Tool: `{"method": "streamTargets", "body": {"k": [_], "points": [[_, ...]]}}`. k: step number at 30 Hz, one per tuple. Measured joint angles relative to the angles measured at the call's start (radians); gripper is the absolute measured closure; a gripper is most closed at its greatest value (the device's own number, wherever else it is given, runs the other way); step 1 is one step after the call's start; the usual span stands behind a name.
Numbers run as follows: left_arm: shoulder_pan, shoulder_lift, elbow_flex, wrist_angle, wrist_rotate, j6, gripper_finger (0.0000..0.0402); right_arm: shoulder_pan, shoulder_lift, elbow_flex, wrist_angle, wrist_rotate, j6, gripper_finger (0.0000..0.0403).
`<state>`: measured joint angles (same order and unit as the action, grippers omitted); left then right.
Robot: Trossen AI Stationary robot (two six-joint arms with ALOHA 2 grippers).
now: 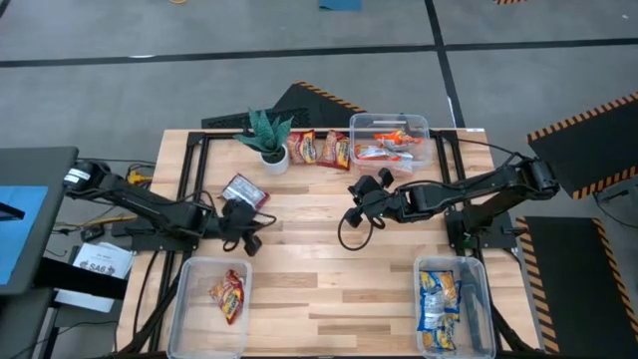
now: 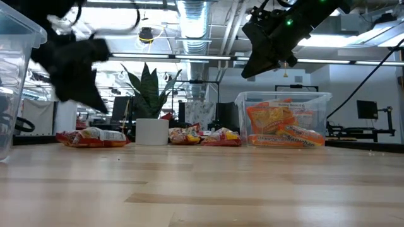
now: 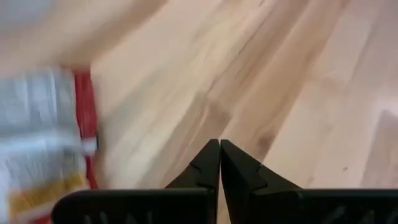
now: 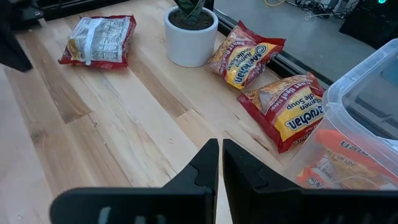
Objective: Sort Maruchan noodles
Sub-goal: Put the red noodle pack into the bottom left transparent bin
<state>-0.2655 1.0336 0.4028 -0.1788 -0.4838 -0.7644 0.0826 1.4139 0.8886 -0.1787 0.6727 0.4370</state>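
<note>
Three loose Maruchan packets are lying on the surface (image 1: 329,259): one red-white packet (image 1: 244,191) face down near the left gripper (image 1: 244,239), and two red-and-yellow packets (image 1: 321,150) side by side between the potted plant (image 1: 267,135) and the far clear bin (image 1: 391,140). That bin is holding orange packets (image 1: 387,148); the near-left bin (image 1: 209,299) is holding one red packet (image 1: 229,295), and the near-right bin (image 1: 454,304) is holding blue-yellow packets (image 1: 439,304).

Each packet is likely handling as light and crinkly, with slick film over a brittle noodle block, so a gentle pinch across the short width, or on a crimped end seam, is looking safest; a hard squeeze is risking crushed noodles, and a shallow grip is risking a slip.

The left jaws are pressed together with nothing between them, hanging just beside the red-white packet, which is showing only as a blur at the edge of the left wrist view, so its exact offset is probably not readable. The right gripper (image 1: 357,211) is hovering over the middle of the surface, its jaws likewise closed on nothing, with the two red-and-yellow packets lying ahead of them and apart, not touching.
</note>
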Motion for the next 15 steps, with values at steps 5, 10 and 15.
{"method": "streamTargets", "body": {"k": [5, 10, 15], "points": [[-0.024, -0.010, 0.137, -0.135, -0.105, 0.204, 0.0401, 0.000, 0.000, 0.000, 0.000, 0.000, 0.000, 0.0359], [-0.003, -0.012, 0.236, -0.263, -0.123, 0.368, 0.0401, 0.000, 0.000, 0.000, 0.000, 0.000, 0.000, 0.0359], [0.083, -0.011, 0.243, -0.382, -0.078, 0.432, 0.0384, 0.000, 0.000, 0.000, 0.000, 0.000, 0.000, 0.0359]]}}
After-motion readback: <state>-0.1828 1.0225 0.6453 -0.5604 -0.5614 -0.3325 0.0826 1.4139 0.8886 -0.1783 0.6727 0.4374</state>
